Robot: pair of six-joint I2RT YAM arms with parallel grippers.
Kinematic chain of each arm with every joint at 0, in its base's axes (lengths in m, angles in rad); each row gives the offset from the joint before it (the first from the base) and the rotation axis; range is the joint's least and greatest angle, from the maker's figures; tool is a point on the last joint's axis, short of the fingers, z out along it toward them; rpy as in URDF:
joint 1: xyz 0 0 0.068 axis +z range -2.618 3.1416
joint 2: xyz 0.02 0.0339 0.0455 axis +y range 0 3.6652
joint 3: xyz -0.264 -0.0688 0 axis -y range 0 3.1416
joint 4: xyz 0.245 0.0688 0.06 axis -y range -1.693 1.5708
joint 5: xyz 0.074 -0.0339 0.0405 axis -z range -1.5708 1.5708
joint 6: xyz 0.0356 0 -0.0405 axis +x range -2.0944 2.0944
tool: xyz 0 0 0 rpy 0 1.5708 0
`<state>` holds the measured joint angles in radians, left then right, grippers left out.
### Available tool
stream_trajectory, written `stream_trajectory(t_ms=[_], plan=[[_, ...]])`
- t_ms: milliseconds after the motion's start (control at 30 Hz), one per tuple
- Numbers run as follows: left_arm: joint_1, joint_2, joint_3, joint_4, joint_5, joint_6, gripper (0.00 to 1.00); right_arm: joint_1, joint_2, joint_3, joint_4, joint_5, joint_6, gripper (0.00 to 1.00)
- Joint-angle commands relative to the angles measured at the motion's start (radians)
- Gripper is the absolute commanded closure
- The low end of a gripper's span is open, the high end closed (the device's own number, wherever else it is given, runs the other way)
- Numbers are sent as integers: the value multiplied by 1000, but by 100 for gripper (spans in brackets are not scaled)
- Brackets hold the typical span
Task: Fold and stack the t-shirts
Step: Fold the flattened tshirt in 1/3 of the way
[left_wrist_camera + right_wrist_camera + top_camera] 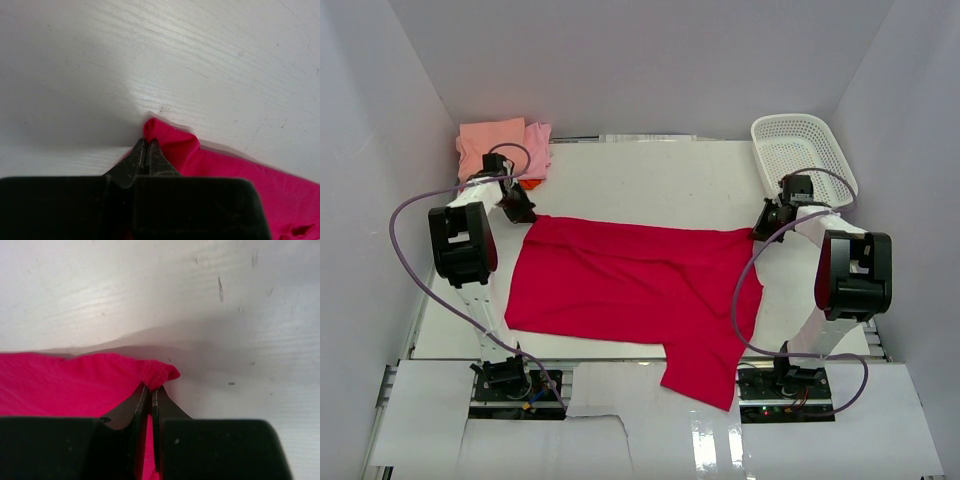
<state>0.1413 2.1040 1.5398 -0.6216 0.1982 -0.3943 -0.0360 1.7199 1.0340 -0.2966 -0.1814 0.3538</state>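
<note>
While the left gripper (pixel 146 150) and right gripper (pixel 151 392) each pinch tight on a far corner, red shirt (pixel 620 285) spread flat on white woodgrain table (pixel 650 180), folded pink shirts (pixel 500 145) far-left, basket (pixel 802 150) far-right, plain white walls (pixel 620 60) around

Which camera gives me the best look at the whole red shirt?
The top external view: the red shirt shows whole, spread across the table. Each wrist view shows only one bunched corner, pinched in the left gripper or the right gripper.
</note>
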Motion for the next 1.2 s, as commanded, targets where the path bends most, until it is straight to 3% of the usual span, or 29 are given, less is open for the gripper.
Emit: stream_trajectory(t_ms=[0,567,1167], plan=[[-8,13,-7,-21,-80,2,100,4,52,116,-15,13,-18,92],[20,44,19,-10,-134,-58,100,7,380,550,-134,-53,-49,92],[43,217,315,-52,-148,-40,100,34,615,908,-162,-119,-41,92]])
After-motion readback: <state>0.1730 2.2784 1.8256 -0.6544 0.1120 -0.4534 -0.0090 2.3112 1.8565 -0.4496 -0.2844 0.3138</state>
